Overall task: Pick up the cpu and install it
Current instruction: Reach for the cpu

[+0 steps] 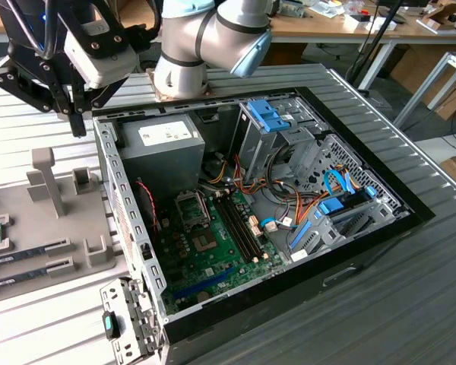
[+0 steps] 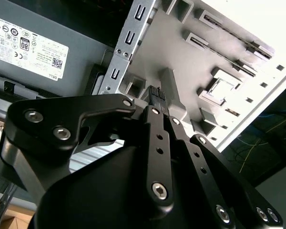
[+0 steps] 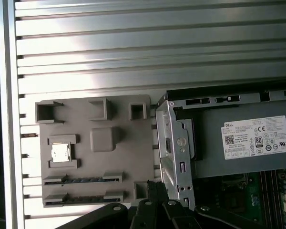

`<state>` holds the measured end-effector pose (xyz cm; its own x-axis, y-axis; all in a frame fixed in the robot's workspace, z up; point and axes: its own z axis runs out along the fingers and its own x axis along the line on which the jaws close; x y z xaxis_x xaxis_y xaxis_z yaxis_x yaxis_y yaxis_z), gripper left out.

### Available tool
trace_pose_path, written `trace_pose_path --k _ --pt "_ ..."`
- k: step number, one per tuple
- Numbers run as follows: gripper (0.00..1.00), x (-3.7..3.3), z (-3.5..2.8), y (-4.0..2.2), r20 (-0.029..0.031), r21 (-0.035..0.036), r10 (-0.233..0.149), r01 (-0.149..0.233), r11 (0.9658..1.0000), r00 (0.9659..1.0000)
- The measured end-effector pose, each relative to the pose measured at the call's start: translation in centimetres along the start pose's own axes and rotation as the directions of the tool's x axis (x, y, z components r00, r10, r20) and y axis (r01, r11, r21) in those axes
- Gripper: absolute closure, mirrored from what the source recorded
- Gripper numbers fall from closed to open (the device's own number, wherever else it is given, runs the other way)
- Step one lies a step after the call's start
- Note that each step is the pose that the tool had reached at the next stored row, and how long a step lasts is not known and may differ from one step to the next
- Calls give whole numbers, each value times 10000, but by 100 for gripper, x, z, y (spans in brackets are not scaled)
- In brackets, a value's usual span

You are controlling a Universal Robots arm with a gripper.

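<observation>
End effector closed and empty above grey tray on ribbed metal table; cpu in tray pocket; workbench behind

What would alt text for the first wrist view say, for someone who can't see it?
A cpu sits in a slot of a grey tray on a ribbed metal table, two memory sticks slotted near it. An open computer case stands beside the tray, and the black gripper hangs near the tray's edge.
</observation>
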<state>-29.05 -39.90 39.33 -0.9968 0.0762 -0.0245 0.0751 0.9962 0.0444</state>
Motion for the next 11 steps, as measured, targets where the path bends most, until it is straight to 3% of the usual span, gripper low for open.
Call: trace_pose_path --k 11 --pt "89 86 -3 -6 0 1 0 0 10000 10000"
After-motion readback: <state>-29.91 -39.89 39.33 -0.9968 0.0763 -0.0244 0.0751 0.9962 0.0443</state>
